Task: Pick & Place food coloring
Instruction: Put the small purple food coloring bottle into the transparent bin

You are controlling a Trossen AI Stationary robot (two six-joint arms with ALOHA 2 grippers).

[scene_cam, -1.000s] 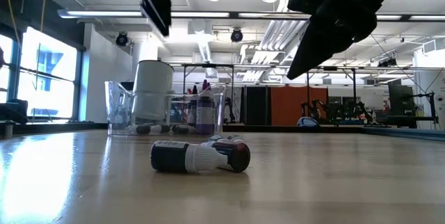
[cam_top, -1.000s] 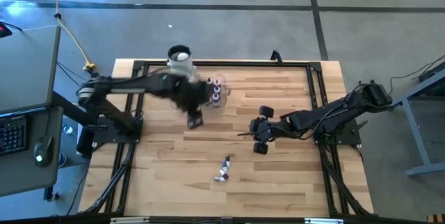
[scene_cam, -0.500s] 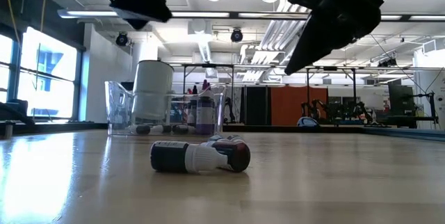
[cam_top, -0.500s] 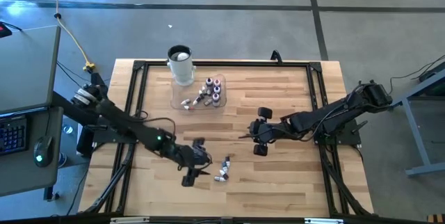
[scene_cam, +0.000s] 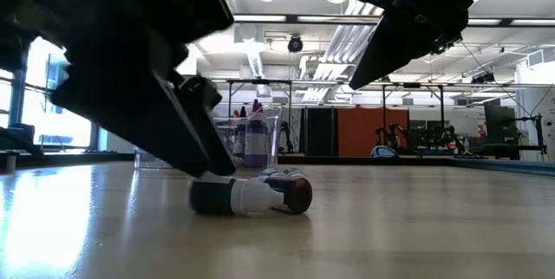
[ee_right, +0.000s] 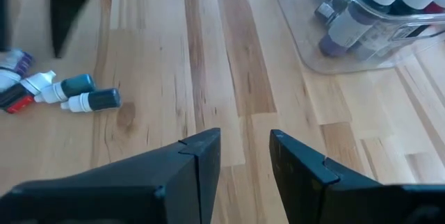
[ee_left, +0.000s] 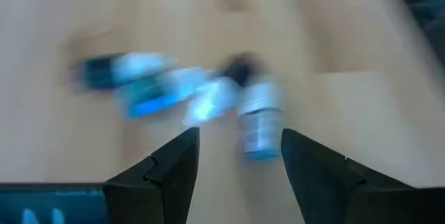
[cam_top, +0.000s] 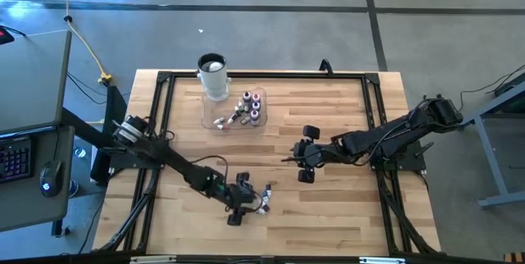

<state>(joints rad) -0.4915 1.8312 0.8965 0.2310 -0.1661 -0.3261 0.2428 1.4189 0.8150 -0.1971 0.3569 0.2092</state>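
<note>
Dark fingers of the left gripper (ee_left: 236, 175) stand wide apart, nothing between them, low over the pale wood table (cam_top: 328, 207) near its front edge. Just ahead of the fingertips lies a small cluster of loose food coloring bottles (cam_top: 262, 201), on their sides on the bare wood. In the left wrist view the cluster (ee_left: 201, 99) is smeared; blue and whitish bodies show, the count cannot be told. In the low view one dark bottle with a white tip (scene_cam: 230, 197) lies beside a reddish one (scene_cam: 295, 194), and the left gripper's finger (scene_cam: 186, 123) comes down just beside the dark bottle; contact cannot be told. The left arm reaches in from the table's left side.

Right gripper (ee_right: 245, 156) hangs above mid-table, well apart from the cluster, its fingers set narrow with a slim gap and nothing held. The right arm stretches in from the table's right edge.

Toward the table's far side sits a clear plastic tray (cam_top: 215, 124) holding more food coloring bottles (cam_top: 248, 106), some upright, some lying. The right wrist view shows those bottles' white tips and purple bodies (ee_right: 361, 15). A tall white cup (cam_top: 212, 75) with a dark rim stands at the tray's far left corner.
</note>
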